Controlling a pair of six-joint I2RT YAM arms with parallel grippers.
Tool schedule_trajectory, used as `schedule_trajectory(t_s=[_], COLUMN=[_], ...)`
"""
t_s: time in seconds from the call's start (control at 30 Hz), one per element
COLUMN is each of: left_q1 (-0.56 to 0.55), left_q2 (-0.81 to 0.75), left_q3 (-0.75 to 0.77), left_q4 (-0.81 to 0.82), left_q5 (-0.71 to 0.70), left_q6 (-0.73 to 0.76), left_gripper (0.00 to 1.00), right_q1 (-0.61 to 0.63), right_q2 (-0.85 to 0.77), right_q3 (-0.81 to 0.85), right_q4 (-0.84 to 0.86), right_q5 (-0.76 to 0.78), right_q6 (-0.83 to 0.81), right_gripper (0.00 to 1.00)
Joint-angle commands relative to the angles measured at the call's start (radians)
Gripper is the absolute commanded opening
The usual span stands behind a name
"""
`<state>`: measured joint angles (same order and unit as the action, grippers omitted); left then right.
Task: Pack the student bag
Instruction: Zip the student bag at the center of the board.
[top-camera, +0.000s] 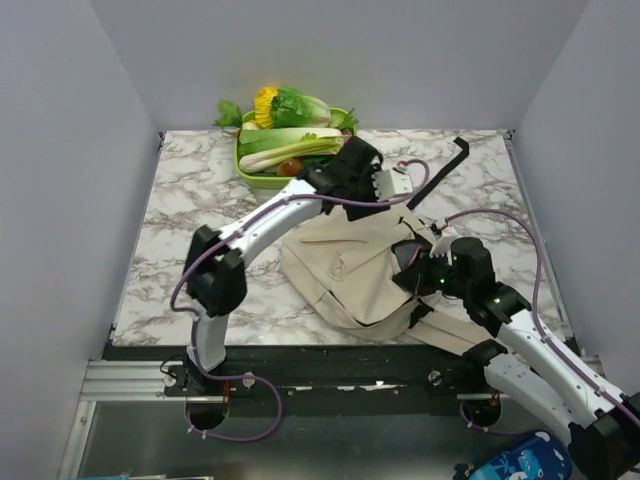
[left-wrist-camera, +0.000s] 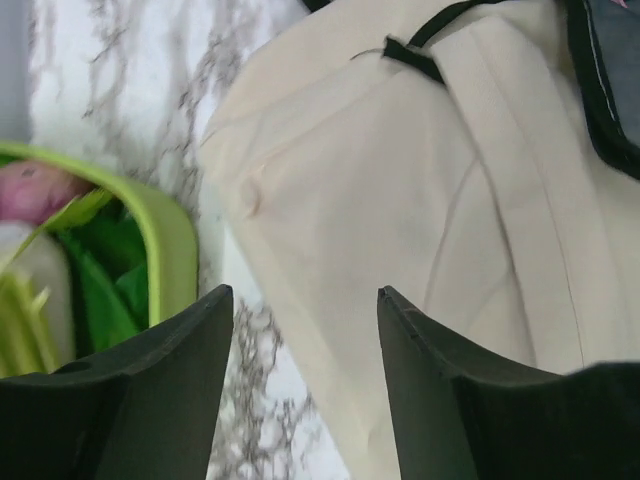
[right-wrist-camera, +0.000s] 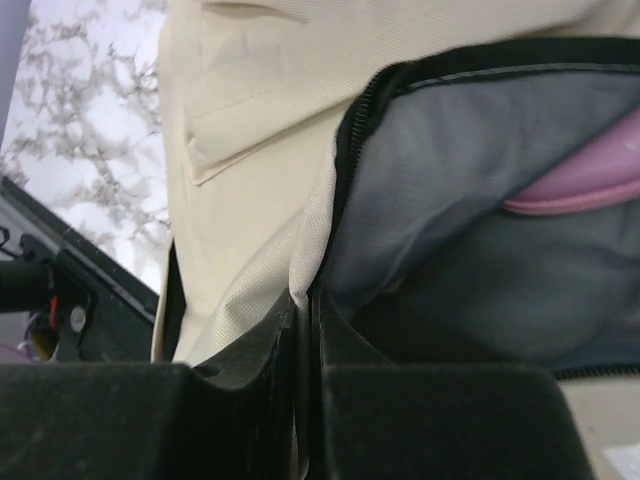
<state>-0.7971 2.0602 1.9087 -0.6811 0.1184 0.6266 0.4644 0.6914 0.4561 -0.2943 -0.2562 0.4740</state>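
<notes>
Beige student bag (top-camera: 345, 265) lies mid-way across the table (top-camera: 180, 220), zip open. Right gripper (right-wrist-camera: 305, 302) pinches the bag's opening edge; left gripper (left-wrist-camera: 305, 295) hangs above it, fingers spread, beside a green tray (left-wrist-camera: 175, 245).

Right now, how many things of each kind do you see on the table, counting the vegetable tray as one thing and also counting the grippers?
student bag: 1
green tray of vegetables: 1
pink item inside the bag: 1
grippers: 2 (left gripper open, right gripper shut on the bag's opening edge)
Total: 5
</notes>
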Motion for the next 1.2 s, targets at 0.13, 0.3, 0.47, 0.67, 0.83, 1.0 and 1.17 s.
schedule_trajectory(t_s=[0.13,0.3,0.47,0.67,0.83,1.0,1.17], left_q1=[0.055,-0.078,-0.180,-0.188,-0.223,-0.290,-0.339], left_q2=[-0.491,-0.603,-0.601,-0.591,-0.630,-0.643,-0.652], left_q3=[-0.325,-0.539,-0.671,-0.708,-0.726,-0.763,-0.776], left_q4=[-0.089,-0.040,0.127,0.204,0.222,0.244,0.232], left_q5=[0.320,0.382,0.319,0.250,0.207,0.117,0.040], left_q6=[0.079,0.026,-0.125,-0.195,-0.272,-0.300,-0.338], left_gripper=[0.76,0.83,0.95,0.99,0.99,0.95,0.94], right_q1=[0.059,0.091,0.099,0.099,0.100,0.102,0.117], right_q2=[0.256,0.338,0.333,0.414,0.464,0.425,0.415], right_q3=[0.170,0.243,0.251,0.292,0.346,0.355,0.345], right_q4=[0.089,0.064,0.072,0.124,0.104,0.053,0.017], right_q5=[-0.196,-0.204,-0.181,-0.202,-0.186,-0.138,-0.094], right_q6=[-0.005,-0.011,-0.021,-0.028,-0.044,-0.042,-0.015], right_gripper=[0.14,0.19,0.27,0.24,0.25,0.25,0.29])
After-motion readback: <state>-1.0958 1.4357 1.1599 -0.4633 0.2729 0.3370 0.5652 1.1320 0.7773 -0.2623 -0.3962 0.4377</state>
